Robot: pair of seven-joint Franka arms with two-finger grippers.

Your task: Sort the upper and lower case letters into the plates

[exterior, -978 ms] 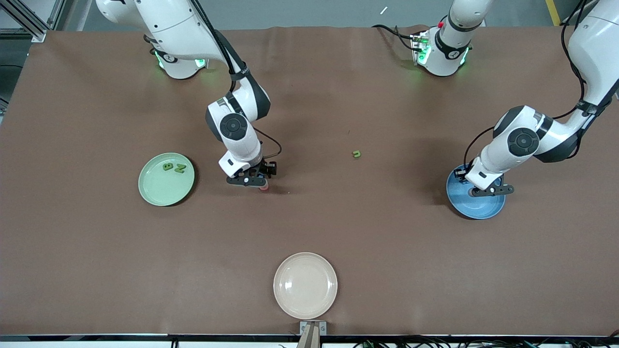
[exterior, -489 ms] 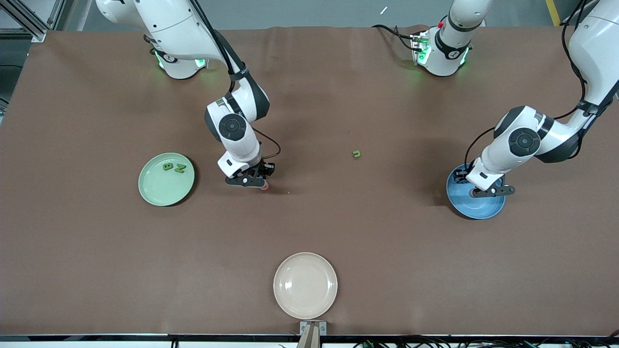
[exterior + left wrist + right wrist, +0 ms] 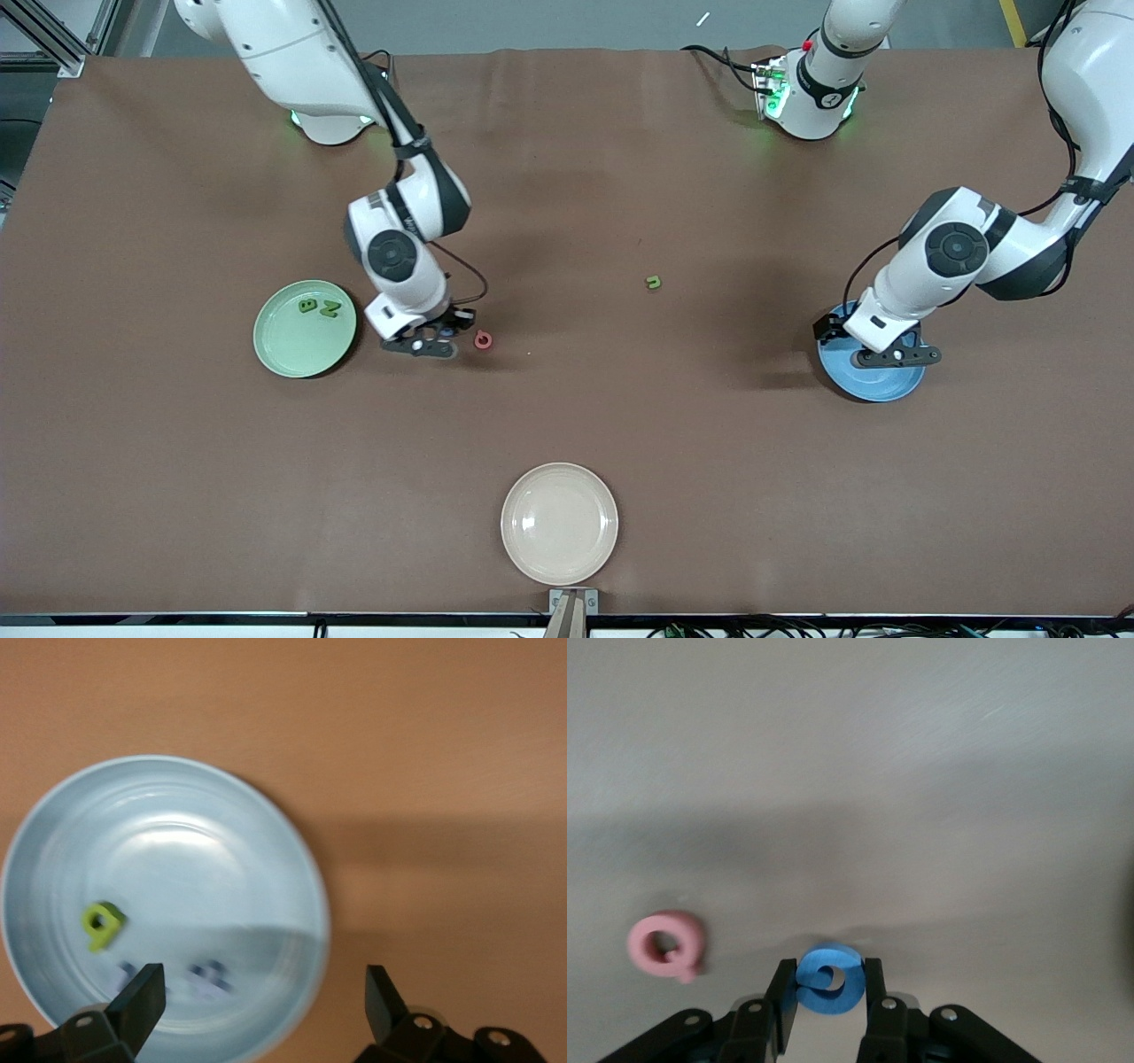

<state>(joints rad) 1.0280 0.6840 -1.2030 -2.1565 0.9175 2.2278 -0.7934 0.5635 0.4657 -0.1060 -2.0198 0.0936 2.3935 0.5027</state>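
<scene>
The right gripper (image 3: 826, 1005) has its two black fingers (image 3: 782, 997) pinched on a round blue foam letter (image 3: 830, 978), over bare brown tabletop (image 3: 567, 416) at centre-left of the front view. A pink foam Q letter (image 3: 483, 340) lies just beside it. The pale mint green plastic plate (image 3: 292, 350), holding two green letters (image 3: 319, 307), sits toward the right arm's end. The left gripper (image 3: 261, 1014) hangs with fingers spread wide and empty over the bright blue plastic plate (image 3: 53, 850), where a yellow-green letter (image 3: 102, 923) lies. A small green letter (image 3: 653, 283) rests mid-table. The cream-beige plate (image 3: 559, 523) is at the lower centre.
</scene>
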